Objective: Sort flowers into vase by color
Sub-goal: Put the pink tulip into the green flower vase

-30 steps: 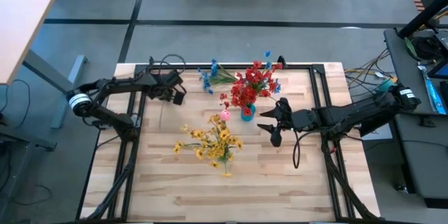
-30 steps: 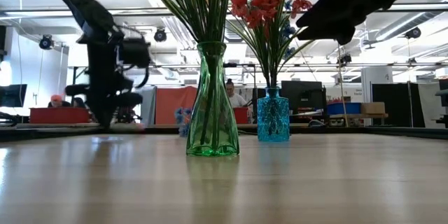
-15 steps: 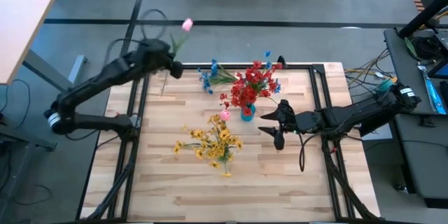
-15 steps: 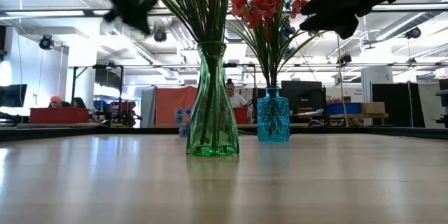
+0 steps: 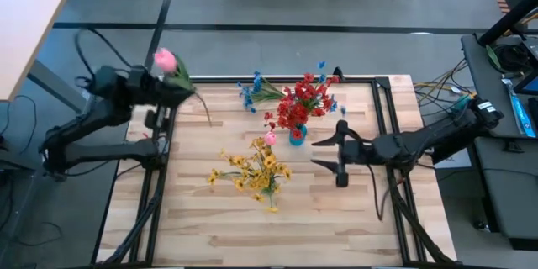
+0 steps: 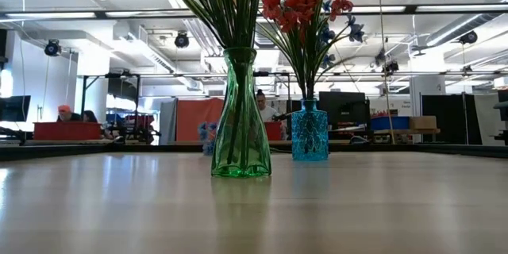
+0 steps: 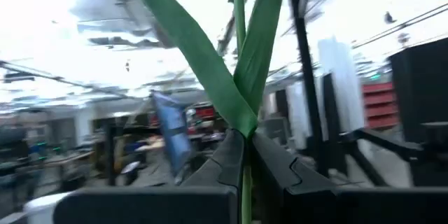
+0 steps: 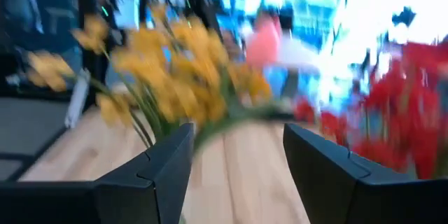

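Left gripper (image 5: 172, 89) clamped low on thin green stem of pink bud (image 5: 164, 59), far-left off table; could swing, snag tall yellow blooms (image 5: 255, 168); right gripper (image 5: 326, 152) half open, empty.

Pink bud (image 5: 164, 59) on green stem; yellow sprigs (image 5: 255, 168) in green glass vase (image 6: 240, 127); red sprigs (image 5: 301, 101) in blue vase (image 6: 309, 131); pale wood table (image 5: 235, 218).
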Controlling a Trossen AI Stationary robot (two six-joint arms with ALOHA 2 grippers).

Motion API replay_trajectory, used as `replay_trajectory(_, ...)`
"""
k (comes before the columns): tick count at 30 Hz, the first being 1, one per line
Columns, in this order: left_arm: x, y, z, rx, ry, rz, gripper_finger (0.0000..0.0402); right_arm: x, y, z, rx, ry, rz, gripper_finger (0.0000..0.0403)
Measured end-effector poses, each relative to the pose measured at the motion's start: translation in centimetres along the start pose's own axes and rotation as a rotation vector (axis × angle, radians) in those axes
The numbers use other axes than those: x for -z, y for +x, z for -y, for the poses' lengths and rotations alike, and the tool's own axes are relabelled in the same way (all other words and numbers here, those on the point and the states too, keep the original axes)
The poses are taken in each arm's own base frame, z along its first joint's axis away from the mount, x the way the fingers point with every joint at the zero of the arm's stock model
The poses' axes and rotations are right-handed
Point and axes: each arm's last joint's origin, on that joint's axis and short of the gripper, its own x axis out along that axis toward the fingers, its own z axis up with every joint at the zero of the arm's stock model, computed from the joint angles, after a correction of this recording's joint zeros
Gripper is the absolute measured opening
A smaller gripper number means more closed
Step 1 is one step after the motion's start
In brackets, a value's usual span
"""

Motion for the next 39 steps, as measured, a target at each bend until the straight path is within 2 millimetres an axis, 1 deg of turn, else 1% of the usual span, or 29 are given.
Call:
replay_trajectory(2,1.5,0.7,0.4,0.021,-0.025,0.02,0.0,-1.0,-0.1,-0.3,-0.011,-0.025,0.061,0.0215)
replay_trajectory(5,3.7,2.3,1.0,0.037,-0.054,0.027,0.0,-3.1,0.1,-0.3,-0.011,0.011,0.125,0.0215)
replay_trajectory(8,5.2,4.1,1.5,0.018,-0.04,-0.009,0.0,-5.2,0.7,-0.3,-0.009,0.028,0.142,0.0215)
replay_trajectory(10,5.7,5.1,1.6,0.006,-0.037,-0.031,0.0,-6.7,1.2,-0.4,-0.006,0.002,0.147,0.0215)
replay_trajectory(15,5.8,7.5,1.1,0.015,-0.032,-0.092,0.0,-10.8,2.6,-0.2,0.02,-0.078,0.181,0.0215)
replay_trajectory(19,6.5,9.2,0.6,0.017,-0.041,-0.155,0.0,-13.0,4.5,-0.1,0.038,-0.156,0.12,0.0215)
replay_trajectory(21,6.6,10.0,0.4,0.02,-0.03,-0.161,0.0,-14.0,5.4,0.1,0.047,-0.19,0.096,0.0215)
replay_trajectory(26,6.9,11.5,0.3,0.039,0.0,-0.192,0.0,-15.8,7.1,1.3,0.085,-0.235,0.048,0.0219)
replay_trajectory(31,7.1,13.1,0.8,0.083,0.043,-0.234,0.0,-17.2,8.0,2.7,0.112,-0.222,0.069,0.0256)
replay_trajectory(33,7.0,13.7,0.9,0.092,0.054,-0.247,0.0,-17.5,8.2,3.1,0.112,-0.214,0.078,0.0275)
replay_trajectory(36,7.1,14.4,0.7,0.079,0.063,-0.249,0.0,-17.4,9.0,3.3,0.044,-0.195,0.092,0.0295)
replay_trajectory(39,7.2,15.1,0.4,0.056,0.082,-0.266,0.0,-17.2,9.9,3.6,0.042,-0.186,0.09,0.03)
